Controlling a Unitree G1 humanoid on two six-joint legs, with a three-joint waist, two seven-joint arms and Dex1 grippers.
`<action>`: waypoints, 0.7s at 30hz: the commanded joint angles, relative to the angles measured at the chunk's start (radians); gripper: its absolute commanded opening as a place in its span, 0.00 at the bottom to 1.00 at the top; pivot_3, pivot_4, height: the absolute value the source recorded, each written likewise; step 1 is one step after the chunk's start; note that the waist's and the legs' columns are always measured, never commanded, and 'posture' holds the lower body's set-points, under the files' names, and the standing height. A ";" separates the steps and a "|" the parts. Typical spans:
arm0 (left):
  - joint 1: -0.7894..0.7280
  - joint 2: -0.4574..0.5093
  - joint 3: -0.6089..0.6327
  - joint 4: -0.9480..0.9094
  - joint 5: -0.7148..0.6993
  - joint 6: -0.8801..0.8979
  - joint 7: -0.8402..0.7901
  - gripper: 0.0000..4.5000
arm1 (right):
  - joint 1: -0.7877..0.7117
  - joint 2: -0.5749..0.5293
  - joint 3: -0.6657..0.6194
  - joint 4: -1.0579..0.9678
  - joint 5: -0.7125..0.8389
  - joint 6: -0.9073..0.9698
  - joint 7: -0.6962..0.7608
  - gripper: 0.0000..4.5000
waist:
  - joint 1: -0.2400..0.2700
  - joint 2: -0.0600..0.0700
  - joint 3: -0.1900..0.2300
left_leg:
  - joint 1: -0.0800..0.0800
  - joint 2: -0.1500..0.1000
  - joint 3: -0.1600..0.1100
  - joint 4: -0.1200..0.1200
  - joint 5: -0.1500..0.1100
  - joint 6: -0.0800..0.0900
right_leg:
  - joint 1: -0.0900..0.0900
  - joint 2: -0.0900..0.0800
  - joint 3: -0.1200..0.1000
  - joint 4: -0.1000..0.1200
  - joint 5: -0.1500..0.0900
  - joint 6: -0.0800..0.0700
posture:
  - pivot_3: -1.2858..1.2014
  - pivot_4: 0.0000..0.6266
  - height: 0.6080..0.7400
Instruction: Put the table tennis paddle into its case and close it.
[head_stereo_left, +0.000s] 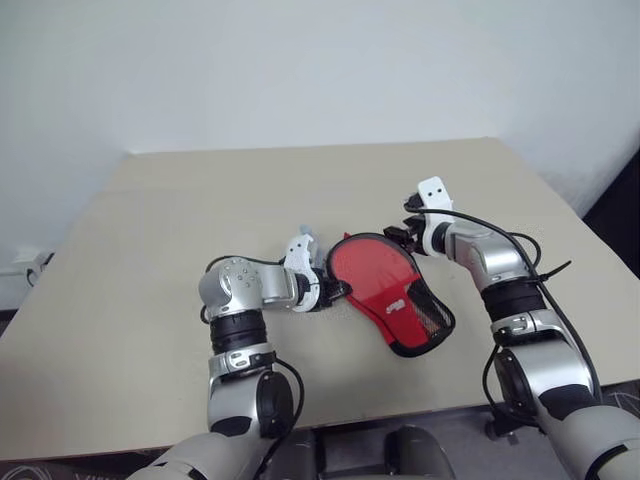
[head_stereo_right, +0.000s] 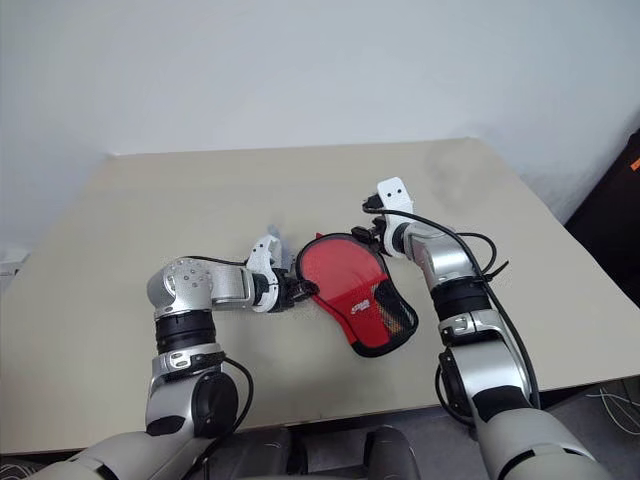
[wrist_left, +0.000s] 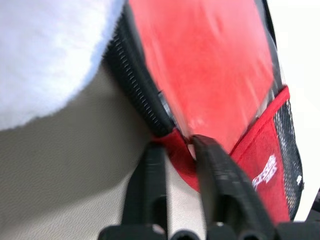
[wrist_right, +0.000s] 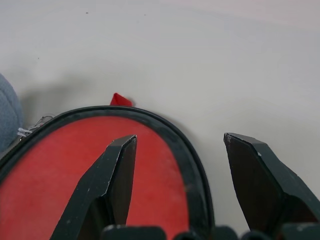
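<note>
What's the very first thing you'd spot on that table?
The bright red case jumps out, lying in the middle of the pale table with the red paddle showing through its clear side. The left gripper is shut on its zip edge, and the right gripper hovers open over its round end.

Paddle (head_stereo_left: 372, 272) handle hidden inside the case (head_stereo_left: 420, 318), only its red face seen through the clear side, left gripper (wrist_left: 180, 150) blocking the case's left rim, pale ball (wrist_left: 50, 55) blurred and cut off at the wrist view's edge, desk (head_stereo_left: 150, 230) front corners out of frame
</note>
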 joint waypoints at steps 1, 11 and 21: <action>-0.035 -0.011 0.006 -0.001 -0.012 0.007 0.014 0.00 | -0.034 -0.004 -0.025 -0.012 0.004 -0.018 -0.010 0.67 | 0.000 0.000 0.000 | 0.000 0.000 0.000 0.000 0.000 0.000 | 0.000 0.000 0.000 0.000 0.000 0.000 | 0.52 0.00 0.61; -0.018 0.047 -0.069 -0.006 -0.118 0.007 -0.022 0.00 | -0.029 -0.002 -0.026 -0.018 0.005 -0.018 -0.014 0.67 | 0.000 0.000 0.000 | 0.000 0.000 0.000 -0.001 0.000 0.000 | -0.001 0.000 0.000 0.000 0.000 0.000 | 0.52 0.00 0.61; 0.033 0.279 -0.180 0.042 -0.434 0.007 0.047 0.00 | -0.057 0.004 -0.042 0.012 0.011 -0.038 -0.010 0.67 | -0.007 0.000 0.000 | 0.000 0.001 0.000 -0.003 -0.001 -0.001 | -0.003 0.001 0.000 0.001 0.000 0.000 | 0.52 0.00 0.61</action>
